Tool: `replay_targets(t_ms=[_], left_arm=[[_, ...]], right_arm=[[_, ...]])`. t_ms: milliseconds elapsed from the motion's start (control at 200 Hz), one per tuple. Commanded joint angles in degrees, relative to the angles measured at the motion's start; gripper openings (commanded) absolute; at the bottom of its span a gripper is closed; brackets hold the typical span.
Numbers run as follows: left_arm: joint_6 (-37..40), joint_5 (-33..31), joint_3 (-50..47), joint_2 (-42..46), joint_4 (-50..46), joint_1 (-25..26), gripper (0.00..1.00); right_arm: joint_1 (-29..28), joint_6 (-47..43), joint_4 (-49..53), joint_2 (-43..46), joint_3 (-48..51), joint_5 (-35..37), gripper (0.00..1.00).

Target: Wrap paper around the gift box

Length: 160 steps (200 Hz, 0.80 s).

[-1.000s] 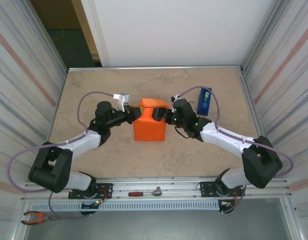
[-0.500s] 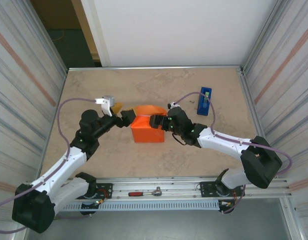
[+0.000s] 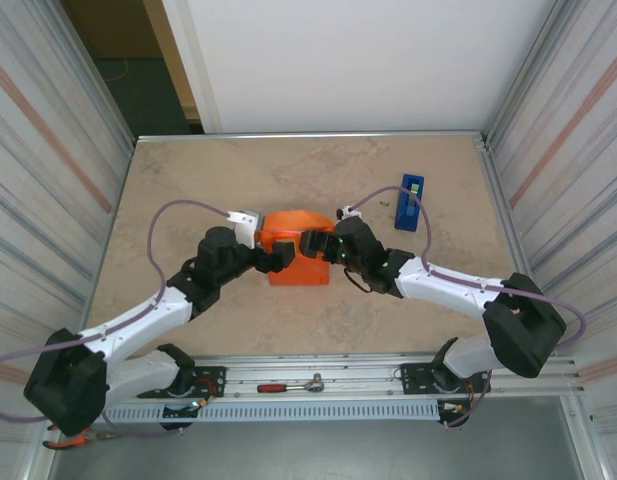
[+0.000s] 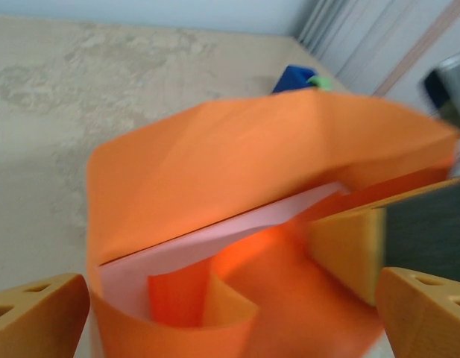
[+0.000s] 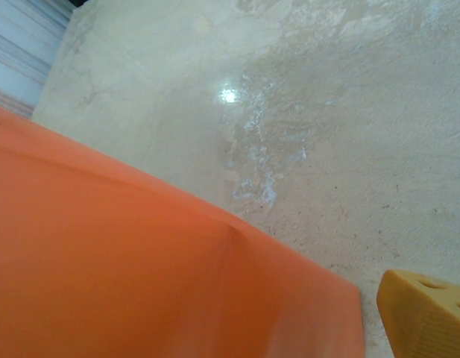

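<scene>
Paper (image 3: 301, 272): I see the orange sheet folded up around the box, making a parcel at mid-worktop (image 3: 188, 170).
Gift box (image 4: 215, 239): it sits inside the paper. In the left wrist view I see just a pale pink edge at the open end fold.
Left pincer (image 3: 280, 257): spread wide and holding nothing, at the parcel's left end, its fingers (image 4: 36, 317) either side of the open fold.
Right pincer (image 3: 310, 243): spread wide at the parcel's top right. I cannot tell whether it presses on the paper.
Tape dispenser (image 3: 409, 203): blue, standing well apart to the right of the parcel.
</scene>
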<state>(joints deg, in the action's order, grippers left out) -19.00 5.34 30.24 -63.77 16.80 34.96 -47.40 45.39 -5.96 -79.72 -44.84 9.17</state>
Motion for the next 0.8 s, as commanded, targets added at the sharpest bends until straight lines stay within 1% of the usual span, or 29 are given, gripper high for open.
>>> replay_targets(t_ms=[0, 95, 185, 261, 311, 441, 586, 696, 797], left_arm=[[2.0, -6.8, 0.4, -3.0, 2.2, 0.1, 0.95], [3.3, -7.9, 1.4, -5.5, 1.8, 0.1, 0.87], [3.7, -7.5, 1.8, -7.0, 1.9, 0.2, 0.74], [3.7, -6.9, 1.9, -7.5, 2.1, 0.2, 0.68], [3.5, -6.6, 1.8, -7.5, 2.1, 0.2, 0.66], [3.1, -5.8, 1.7, -7.2, 2.2, 0.1, 0.64], [3.0, -5.4, 2.1, -7.1, 1.8, 0.2, 0.63], [3.0, -5.9, 3.0, -7.1, 1.7, 0.1, 0.64], [3.8, -6.0, 4.6, -7.7, 1.2, -0.6, 0.68]], right_arm=[[-0.7, 0.2, 3.4, 1.6, 1.4, 1.1, 0.99], [-0.7, -0.5, 4.2, 3.2, 0.7, 1.1, 0.99], [-0.7, -1.6, 5.1, 5.2, -0.1, 1.8, 0.99], [-0.9, -2.6, 5.0, 7.0, -0.3, 2.5, 0.99], [-1.2, -3.5, 4.6, 7.7, -0.2, 3.5, 0.99], [-1.3, -5.1, 3.1, 6.2, -0.7, 4.7, 0.99], [-2.7, -5.9, 1.2, 0.7, -3.0, 6.1, 0.99], [-5.1, -6.7, 2.1, -3.2, -4.9, 12.1, 0.99], [-6.9, -7.1, 2.9, -5.0, -5.5, 16.9, 0.99]])
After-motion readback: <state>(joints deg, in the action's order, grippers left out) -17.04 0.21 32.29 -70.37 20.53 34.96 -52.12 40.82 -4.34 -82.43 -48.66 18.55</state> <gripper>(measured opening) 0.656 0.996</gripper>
